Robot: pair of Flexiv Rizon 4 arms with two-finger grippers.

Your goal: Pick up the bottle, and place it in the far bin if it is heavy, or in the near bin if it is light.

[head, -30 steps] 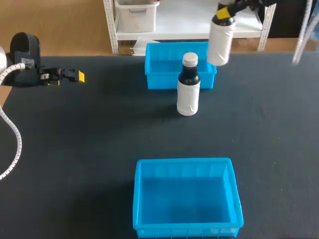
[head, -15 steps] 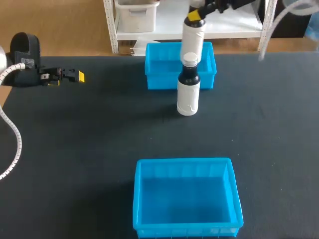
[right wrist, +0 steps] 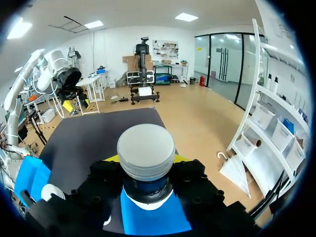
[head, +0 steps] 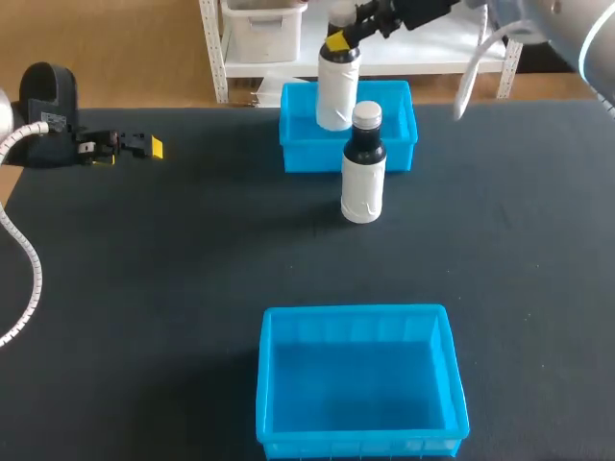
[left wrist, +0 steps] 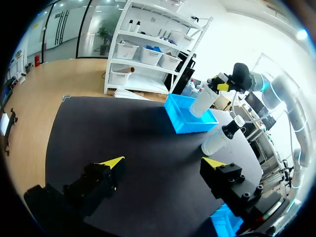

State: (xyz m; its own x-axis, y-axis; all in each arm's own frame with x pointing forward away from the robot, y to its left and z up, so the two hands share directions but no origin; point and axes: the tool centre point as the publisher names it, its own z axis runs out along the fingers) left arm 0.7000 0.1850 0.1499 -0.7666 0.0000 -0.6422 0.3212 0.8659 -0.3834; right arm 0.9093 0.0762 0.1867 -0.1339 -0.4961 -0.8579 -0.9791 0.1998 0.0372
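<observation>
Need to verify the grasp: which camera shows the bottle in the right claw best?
Head view: the held bottle hangs whole from the right claw above the far bin. Left wrist view shows it small and distant; right wrist view shows mostly its cap.

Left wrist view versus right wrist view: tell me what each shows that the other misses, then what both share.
Only the left wrist view: the held bottle at full length, its white body over the far bin; the standing bottle from cap to base; the open left tool up close. Only the right wrist view: the held bottle's grey cap face-on, right between the fingers of the right tool. Both: the held bottle, the right tool shut on it, the far bin, the dark table.
</observation>
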